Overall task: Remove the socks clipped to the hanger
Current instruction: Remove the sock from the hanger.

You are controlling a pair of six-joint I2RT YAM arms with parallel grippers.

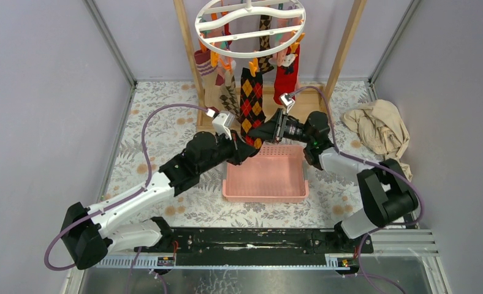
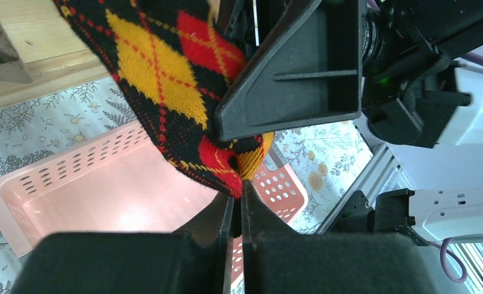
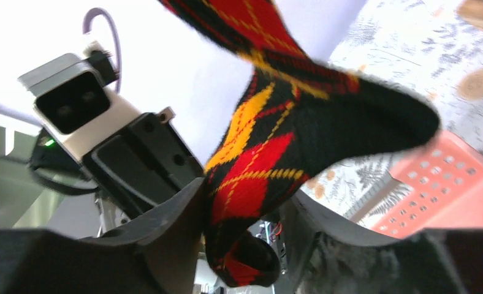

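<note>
Grey walls [image 1: 43,92] are closing in a table [image 1: 165,122] that is wearing a cloth with a flower print. At the far edge a wooden frame [image 1: 188,43] is standing, and the hanger [image 1: 249,7], a round white ring with crossbars, is hanging inside it. A pink basket [image 1: 265,195] is lying in the middle of the table, just in front of the frame. A beige cloth [image 1: 380,128] is lying crumpled near the right edge, right beside the right arm. A black rail [image 1: 251,239] is running along the near edge, where both arms are fixed.

Several socks are hanging from orange clips [image 1: 253,64] on the ring. Brown socks [image 1: 217,86] with a diamond pattern are hanging on the left side and a red sock [image 1: 286,76] on the right side. Between them a black sock [image 1: 250,101] with red and yellow diamonds is hanging down towards the far rim of the basket, its top clipped to the ring.

Both arms are meeting at the lower end of this black sock, so they are crowding each other there. The left gripper [image 1: 245,149] is pinching the very tip of the toe, with its fingers almost touching each other in the left wrist view. The right gripper [image 1: 270,130] is letting go of the foot part just above; in the right wrist view the fabric is filling the gap between its fingers. In the left wrist view one right finger is pressing on the sock and covering a part of it.
</note>
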